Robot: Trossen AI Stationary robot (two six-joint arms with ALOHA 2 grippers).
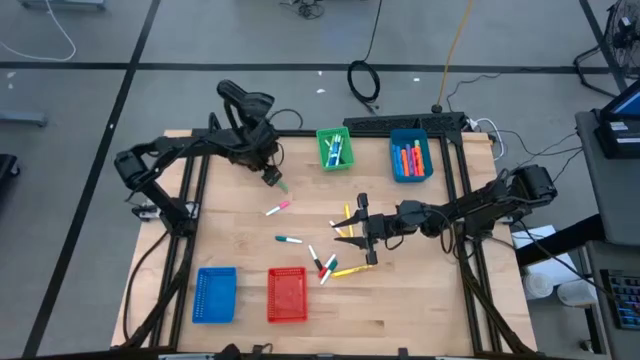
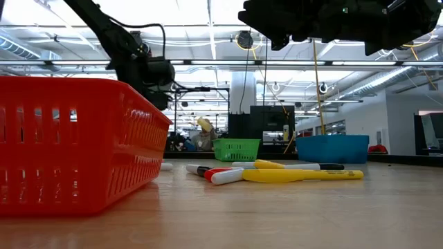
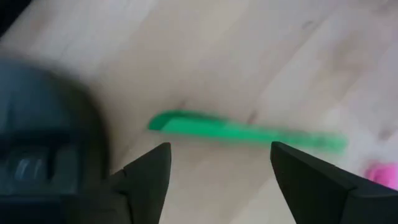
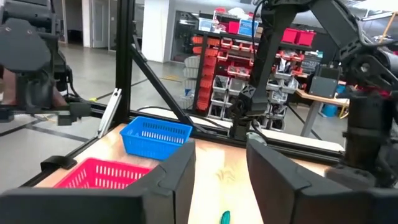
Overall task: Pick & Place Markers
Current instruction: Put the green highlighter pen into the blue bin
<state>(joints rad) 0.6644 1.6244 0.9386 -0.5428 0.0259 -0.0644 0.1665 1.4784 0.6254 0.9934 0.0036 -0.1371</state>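
Left gripper [image 3: 217, 168] hovers with fingers spread above a green marker [image 3: 245, 132] on the table [image 1: 240, 250]. Right gripper [image 1: 352, 232], fingers also spread, hangs over scattered markers [image 1: 325, 262]

The green marker [image 3: 245, 132] is blurred in the left wrist view. A pink marker [image 3: 382, 172] there is cut by the edge.

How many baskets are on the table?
4: green basket and blue basket at the far edge, both holding markers; another blue basket and a red basket at the near edge.
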